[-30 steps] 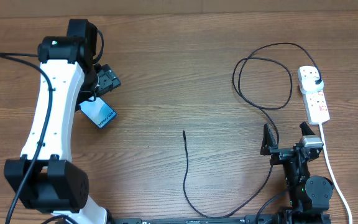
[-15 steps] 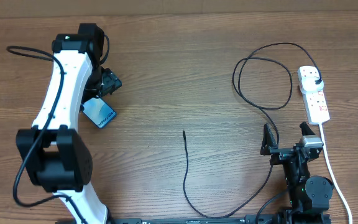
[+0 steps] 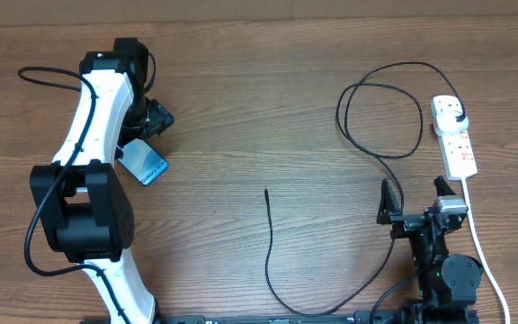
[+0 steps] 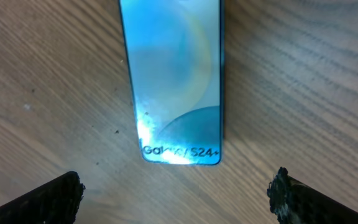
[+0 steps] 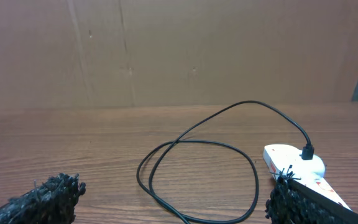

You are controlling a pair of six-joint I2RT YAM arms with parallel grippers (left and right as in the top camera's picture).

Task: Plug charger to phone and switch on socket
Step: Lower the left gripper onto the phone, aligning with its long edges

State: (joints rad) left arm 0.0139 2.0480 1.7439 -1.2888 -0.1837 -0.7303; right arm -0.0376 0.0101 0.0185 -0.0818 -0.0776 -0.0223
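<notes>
The phone (image 3: 142, 162), its blue-teal screen up, lies flat on the wooden table at the left. My left gripper (image 3: 151, 121) hovers open just beyond its upper end. In the left wrist view the phone (image 4: 176, 81) fills the centre and my left gripper (image 4: 176, 199) has nothing between its fingers. The charger (image 3: 269, 216) is a thin black cable. Its free tip (image 3: 267, 193) lies mid-table, and its plug (image 3: 457, 114) sits in the white socket (image 3: 458, 148) at the right. My right gripper (image 3: 414, 202) stands open near the front edge, short of the socket (image 5: 291, 158) and the cable loop (image 5: 255, 180).
A thick white cord (image 3: 480, 247) runs from the socket toward the front edge past my right arm. The charger cable makes a wide loop (image 3: 421, 121) left of the socket. A brown wall (image 5: 166, 50) stands behind the table.
My left arm has moved its elbow away from the front edge, and its gripper has come down toward the phone. Phone, cable and right arm have not moved.
</notes>
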